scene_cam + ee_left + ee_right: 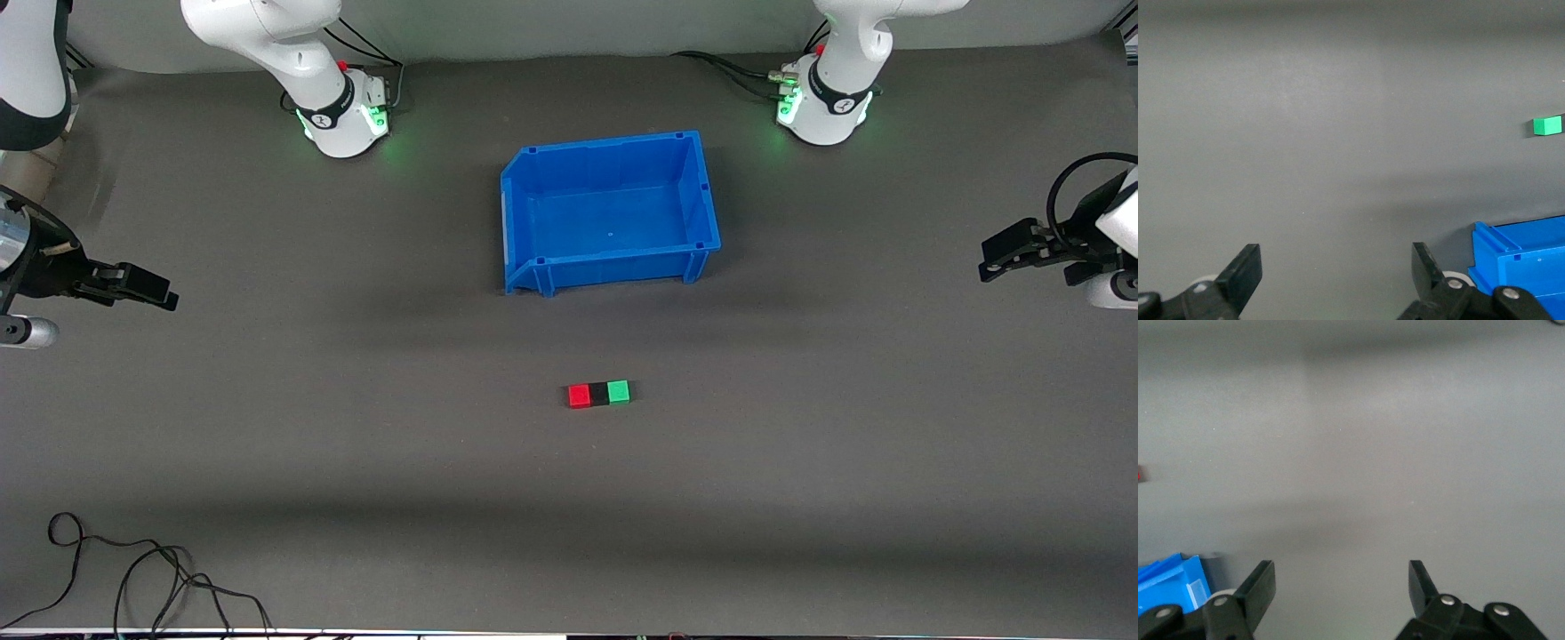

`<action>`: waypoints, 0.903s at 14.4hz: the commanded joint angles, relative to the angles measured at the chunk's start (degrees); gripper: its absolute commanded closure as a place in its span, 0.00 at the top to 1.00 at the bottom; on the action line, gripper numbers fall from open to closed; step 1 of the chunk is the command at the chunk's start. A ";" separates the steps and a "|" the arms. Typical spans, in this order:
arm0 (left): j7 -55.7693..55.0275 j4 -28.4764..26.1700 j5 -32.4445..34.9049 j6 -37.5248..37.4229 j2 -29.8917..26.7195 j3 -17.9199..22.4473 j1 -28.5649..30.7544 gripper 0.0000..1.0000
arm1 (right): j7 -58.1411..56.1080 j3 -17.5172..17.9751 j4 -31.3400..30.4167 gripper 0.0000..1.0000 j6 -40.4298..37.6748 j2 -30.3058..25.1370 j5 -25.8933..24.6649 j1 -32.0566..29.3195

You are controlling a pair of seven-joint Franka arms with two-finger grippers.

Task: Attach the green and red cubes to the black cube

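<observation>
A red cube, a black cube and a green cube sit touching in one row on the grey table, nearer to the front camera than the blue bin. The black cube is in the middle. My left gripper is open and empty, held off at the left arm's end of the table. My right gripper is open and empty at the right arm's end. The green cube also shows in the left wrist view. A sliver of the red cube shows in the right wrist view.
An empty blue bin stands in the middle of the table between the cubes and the robot bases; its corner shows in the left wrist view and right wrist view. A loose black cable lies at the table's near edge.
</observation>
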 commanded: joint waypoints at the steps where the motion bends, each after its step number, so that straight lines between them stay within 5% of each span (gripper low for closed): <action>1: 0.73 1.20 2.09 -2.67 0.35 0.51 -0.99 1.00 | -2.16 -0.52 -2.64 0.89 1.41 -2.21 -1.56 0.53; 7: 0.73 1.20 2.27 -2.58 0.53 0.51 -0.90 1.00 | -2.16 -0.61 -2.82 0.99 1.24 -2.47 -1.56 0.53; 13: 0.64 1.29 2.18 -2.58 0.44 0.51 -0.99 1.00 | -2.07 0.79 -2.91 0.99 1.24 -2.56 -1.65 -2.53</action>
